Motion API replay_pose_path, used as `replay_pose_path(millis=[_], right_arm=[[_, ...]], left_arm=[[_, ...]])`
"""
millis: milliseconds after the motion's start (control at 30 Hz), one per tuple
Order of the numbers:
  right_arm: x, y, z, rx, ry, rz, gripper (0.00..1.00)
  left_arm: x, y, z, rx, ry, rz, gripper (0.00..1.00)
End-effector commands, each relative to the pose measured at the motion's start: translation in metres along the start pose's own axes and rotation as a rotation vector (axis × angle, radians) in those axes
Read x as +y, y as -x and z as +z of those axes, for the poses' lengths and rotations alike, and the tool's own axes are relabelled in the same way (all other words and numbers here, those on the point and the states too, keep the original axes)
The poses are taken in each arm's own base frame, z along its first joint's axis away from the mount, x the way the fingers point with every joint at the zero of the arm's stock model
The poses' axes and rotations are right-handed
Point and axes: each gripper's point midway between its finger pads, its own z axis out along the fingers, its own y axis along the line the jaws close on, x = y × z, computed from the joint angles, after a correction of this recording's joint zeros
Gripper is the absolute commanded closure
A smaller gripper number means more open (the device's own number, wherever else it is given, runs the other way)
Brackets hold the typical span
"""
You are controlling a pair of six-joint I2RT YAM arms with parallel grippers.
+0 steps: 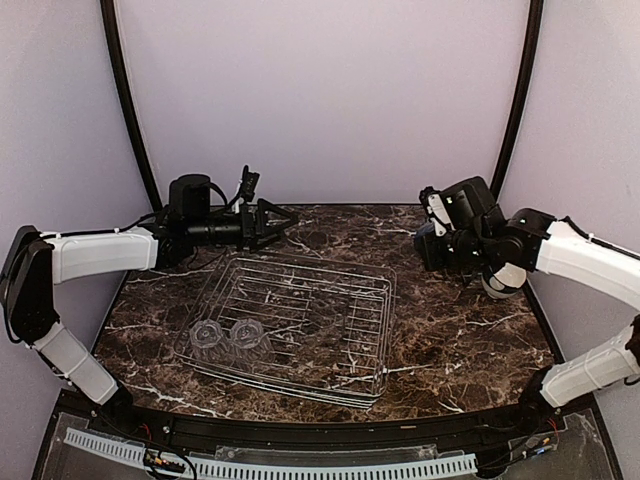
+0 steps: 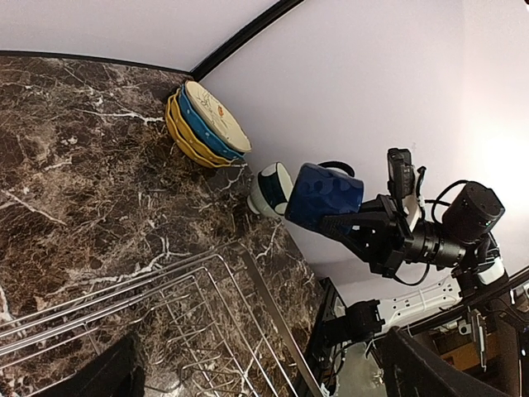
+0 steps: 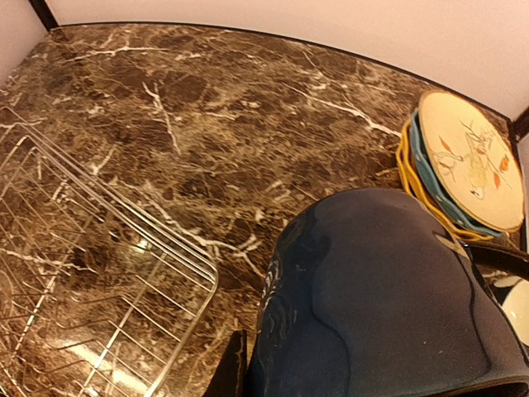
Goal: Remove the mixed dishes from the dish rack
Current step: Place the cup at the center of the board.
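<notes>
Right gripper (image 2: pixel 345 222) pinched tight on the dark blue mug (image 2: pixel 324 194), aloft at the table's two o'clock; glazed, weighty, slippery, chippable. Left gripper (image 1: pixel 283 228) gapes wide, empty; two clear glasses (image 1: pixel 228 338) sit at the dish rack's (image 1: pixel 388 320) eight o'clock; fragile, best pinched by the rim.

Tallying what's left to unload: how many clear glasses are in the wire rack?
2. One clear glass and a second clear glass to its right, both in the near-left corner of the silver wire dish rack. None seems hidden.

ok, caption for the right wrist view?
Close-up: blue mug over marble table; stacked plates far right, rack corner left.
</notes>
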Motion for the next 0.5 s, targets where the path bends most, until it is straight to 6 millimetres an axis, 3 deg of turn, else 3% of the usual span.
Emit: replay_pose_path(millis=[0,167,267,467], right_arm=[[-0.035,0.020,-0.013,-0.016,-0.116,0.033,1.00],[-0.039,-0.001,0.011,0.180,-0.094,0.011,1.00],[-0.042,-0.027,0.030,0.334,-0.085,-0.026,1.00],[-0.051,-0.061,0.046,0.509,-0.099,-0.068,1.00]], left_arm=[[-0.009,0.007,-0.001,-0.005,-0.032,-0.001,0.01],[-0.010,0.008,-0.001,-0.001,-0.033,0.001,0.01],[-0.008,0.006,-0.001,0.004,-0.022,0.002,0.01],[-0.008,0.006,0.000,0.011,-0.025,-0.003,0.01]])
